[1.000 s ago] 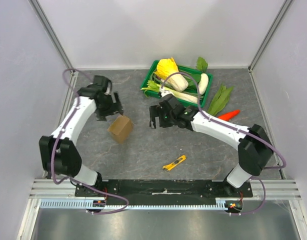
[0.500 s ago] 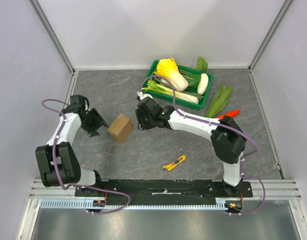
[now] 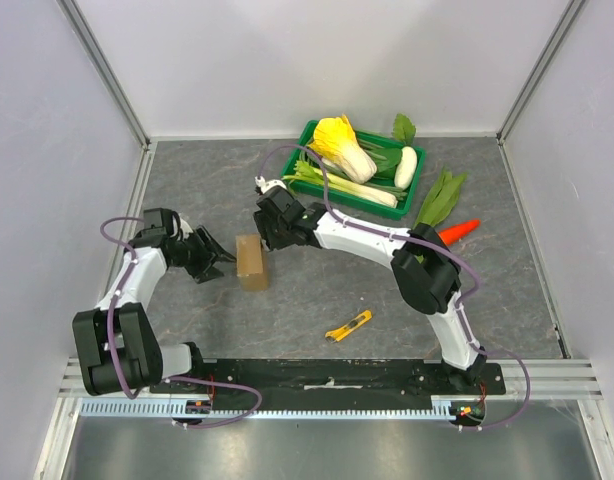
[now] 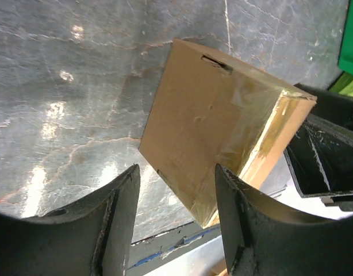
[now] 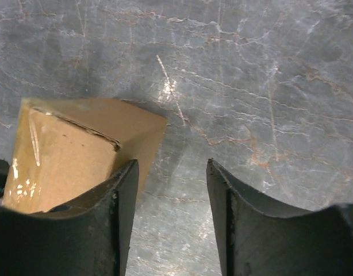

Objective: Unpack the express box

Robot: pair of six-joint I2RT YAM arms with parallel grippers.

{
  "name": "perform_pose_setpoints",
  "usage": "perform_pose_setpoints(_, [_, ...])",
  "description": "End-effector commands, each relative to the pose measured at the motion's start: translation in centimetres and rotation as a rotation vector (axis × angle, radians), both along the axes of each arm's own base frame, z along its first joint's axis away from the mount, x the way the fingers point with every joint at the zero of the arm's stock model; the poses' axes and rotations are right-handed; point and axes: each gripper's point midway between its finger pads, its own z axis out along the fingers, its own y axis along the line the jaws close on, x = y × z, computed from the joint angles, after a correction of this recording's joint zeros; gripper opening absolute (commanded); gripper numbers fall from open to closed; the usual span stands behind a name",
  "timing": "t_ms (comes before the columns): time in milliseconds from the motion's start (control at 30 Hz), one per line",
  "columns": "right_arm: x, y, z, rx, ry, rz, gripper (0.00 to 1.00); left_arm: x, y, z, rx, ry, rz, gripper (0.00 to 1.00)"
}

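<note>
Position: express box point(image 3: 251, 262) on the grey table point(image 3: 317, 290), left of centre, flaps shut, glossy tape over one narrow side. It lies between the two arms.

Left gripper point(image 3: 215, 263): low, just left of the box. In the left wrist view the jaws stand partly apart. The box point(image 4: 211, 121) fills the space ahead and its near corner reaches into the gap of the gripper point(image 4: 176, 172). Bare table shows between one finger and the cardboard, so there is no grip. Contact on the other finger: cannot tell.

Right gripper point(image 3: 264, 232): at the box's far side, from above touching or very nearly so. In the right wrist view the gripper point(image 5: 172, 167) is partly spread with only table between the jaws. The box point(image 5: 61, 149) sits off to one side, its corner behind one finger. Nothing held.

Farther out: yellow box cutter point(image 3: 348, 326) near the front, well apart; green crate point(image 3: 312, 135) of vegetables at the back; leafy greens point(image 3: 439, 198) and a carrot point(image 3: 457, 230) to the right.
</note>
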Motion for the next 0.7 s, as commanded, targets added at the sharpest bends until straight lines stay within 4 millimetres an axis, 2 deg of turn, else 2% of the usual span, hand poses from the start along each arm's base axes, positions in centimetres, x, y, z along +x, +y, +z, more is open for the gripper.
perform_pose_setpoints(0, [1.6,-0.7,3.9,-0.014,-0.101,-0.042,0.62,0.3,-1.4,2.1,-0.087,-0.077,-0.028,0.61])
perform_pose_setpoints(33, [1.8,-1.5,5.4,-0.017,-0.122,-0.076,0.66,0.3,-0.6,1.6,-0.035,-0.061,0.000,0.61])
perform_pose_setpoints(67, [2.0,-2.9,5.9,-0.062,-0.140,-0.117,0.71,0.3,-0.1,1.9,-0.004,-0.056,0.017,0.61])
perform_pose_setpoints(133, [1.8,-3.3,8.2,-0.053,-0.160,-0.140,0.77,0.4,1.6,1.3,0.084,-0.027,0.081,0.61])
perform_pose_setpoints(167, [1.4,-3.5,8.7,-0.073,-0.169,-0.140,0.83,0.7,2.2,1.7,0.114,-0.032,0.103,0.61])
perform_pose_setpoints(200, [1.1,-3.1,9.7,-0.062,-0.184,-0.136,0.86,0.5,2.7,1.7,0.135,-0.014,0.122,0.61])
perform_pose_setpoints(300, [-0.8,-1.1,10.9,-0.063,-0.209,-0.075,0.96,1.2,4.5,2.2,0.213,-0.010,0.181,0.63])
perform_pose_setpoints(333, [-1.4,-0.4,10.6,-0.068,-0.208,-0.058,0.98,1.3,5.1,2.3,0.242,-0.011,0.201,0.64])
perform_pose_setpoints(400, [-2.8,1.2,10.8,-0.059,-0.212,-0.020,0.98,1.9,5.9,2.9,0.275,-0.022,0.219,0.72])
perform_pose_setpoints(467, [-3.8,2.3,9.8,-0.064,-0.199,0.001,0.98,2.5,7.1,3.2,0.330,-0.030,0.228,0.78])
perform_pose_setpoints(500, [-4.0,2.9,9.9,-0.054,-0.198,0.003,0.98,2.6,7.9,3.2,0.356,-0.024,0.243,0.80])
perform_pose_setpoints(533, [-4.0,3.2,8.9,-0.067,-0.188,0.003,0.98,2.6,8.8,3.1,0.387,-0.012,0.253,0.82])
perform_pose_setpoints(667, [-4.2,4.2,7.1,-0.064,-0.151,-0.012,0.98,3.1,10.4,3.1,0.397,0.002,0.294,0.84])
